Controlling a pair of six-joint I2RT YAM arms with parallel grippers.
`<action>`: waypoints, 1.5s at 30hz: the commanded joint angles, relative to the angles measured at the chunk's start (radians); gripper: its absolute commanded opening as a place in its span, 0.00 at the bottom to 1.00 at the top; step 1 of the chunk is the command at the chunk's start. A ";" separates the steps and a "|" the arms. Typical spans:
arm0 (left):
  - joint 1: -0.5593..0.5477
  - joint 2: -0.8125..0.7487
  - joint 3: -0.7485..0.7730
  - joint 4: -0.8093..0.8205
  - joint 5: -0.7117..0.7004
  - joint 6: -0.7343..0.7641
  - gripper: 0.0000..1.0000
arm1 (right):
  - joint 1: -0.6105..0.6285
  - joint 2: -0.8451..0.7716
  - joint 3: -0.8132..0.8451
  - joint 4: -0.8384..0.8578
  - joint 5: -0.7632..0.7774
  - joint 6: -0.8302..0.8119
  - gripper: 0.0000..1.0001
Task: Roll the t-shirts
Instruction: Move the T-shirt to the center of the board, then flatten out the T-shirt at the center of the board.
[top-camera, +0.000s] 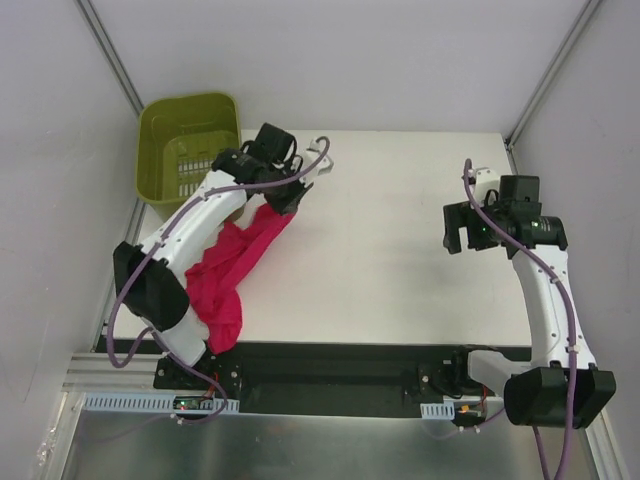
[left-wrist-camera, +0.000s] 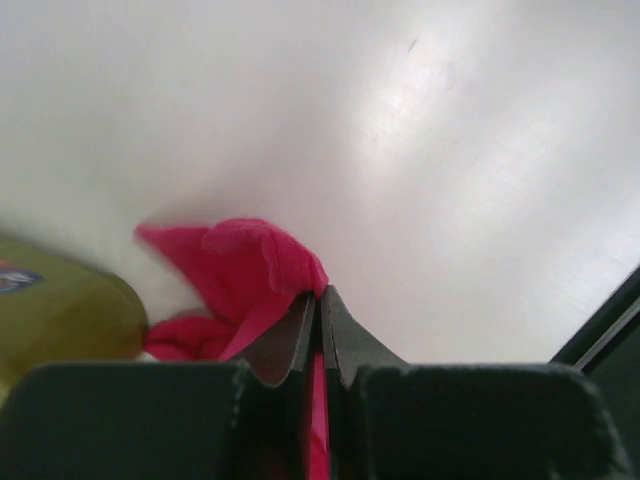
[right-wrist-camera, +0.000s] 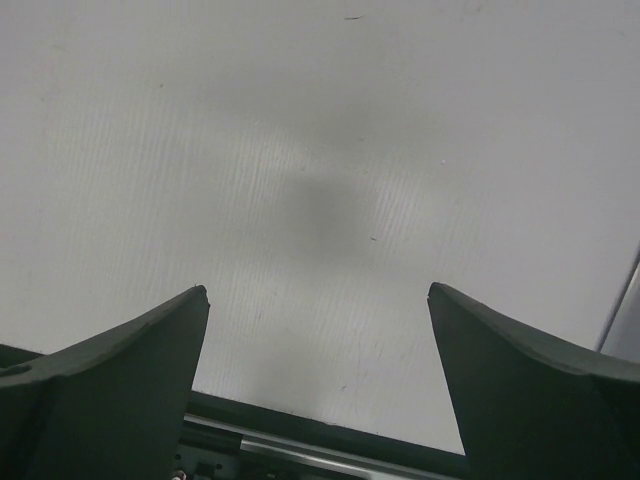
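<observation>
The left gripper (top-camera: 287, 196) is clenching a fold of the magenta-red t-shirt (top-camera: 238, 262); in the left wrist view its fingers (left-wrist-camera: 300, 335) are pressing together with red cloth pinched between them. From that gripper the bunched shirt is trailing toward 7 o'clock across the white bench (top-camera: 400, 270), and its lower end is sagging over the near edge beside the left arm. The green basket (top-camera: 188, 140) is sitting at about 10 o'clock from the grip, on the bench's far left corner. Over at 3 o'clock, well apart from the shirt, the right gripper (right-wrist-camera: 318, 292) is hanging spread wide above bare bench, grasping nothing.
</observation>
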 joint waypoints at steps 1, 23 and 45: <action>-0.049 -0.102 0.237 -0.122 0.238 -0.009 0.00 | -0.039 0.005 0.092 0.023 0.028 0.043 0.96; 0.021 0.022 -0.091 -0.041 0.015 -0.175 0.66 | 0.126 0.159 0.113 -0.107 -0.142 -0.306 0.99; 0.110 0.303 -0.045 -0.015 0.059 -0.140 0.00 | 0.335 0.692 0.212 -0.009 -0.108 -0.437 0.21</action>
